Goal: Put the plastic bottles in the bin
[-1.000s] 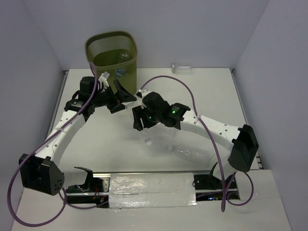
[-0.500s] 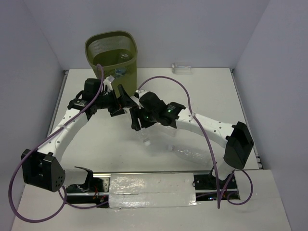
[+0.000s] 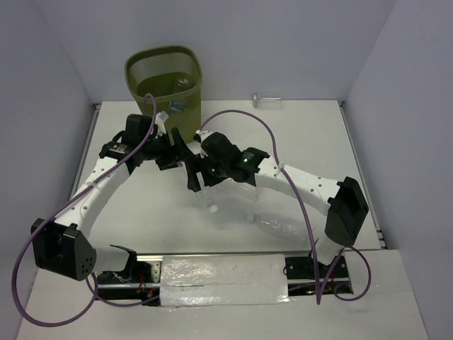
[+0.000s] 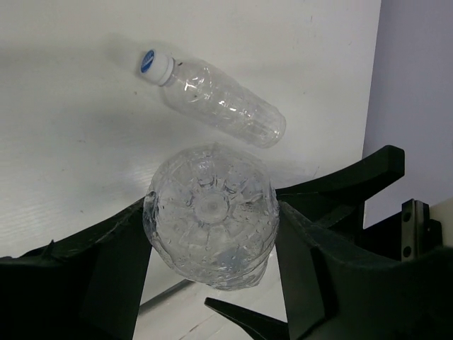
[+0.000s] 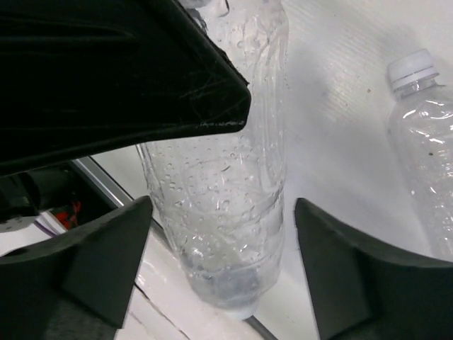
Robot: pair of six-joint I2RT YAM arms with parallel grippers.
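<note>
A clear plastic bottle [image 4: 210, 216] hangs base-up between the two arms, cap [image 3: 211, 207] pointing down at the table. My left gripper [image 4: 210, 237] is shut on it near its base, both fingers pressed against its sides. My right gripper [image 5: 221, 227] is open around the same bottle [image 5: 226, 205], with a gap on each side. In the top view the left gripper [image 3: 182, 151] and right gripper [image 3: 195, 180] meet mid-table. Another bottle [image 3: 277, 227] lies on the table near the front. The olive-green mesh bin [image 3: 141, 71] stands at the back left with a bottle [image 3: 185, 83] inside.
A third bottle [image 3: 266, 100] lies against the back wall, right of the bin. The lying bottle shows in the left wrist view [image 4: 216, 103] and at the right edge of the right wrist view [image 5: 425, 134]. Purple cables loop over both arms. A taped metal rail [image 3: 223, 273] runs along the near edge.
The right gripper has opened off the bottle while the left gripper has closed on it. Both arms have shifted slightly.
</note>
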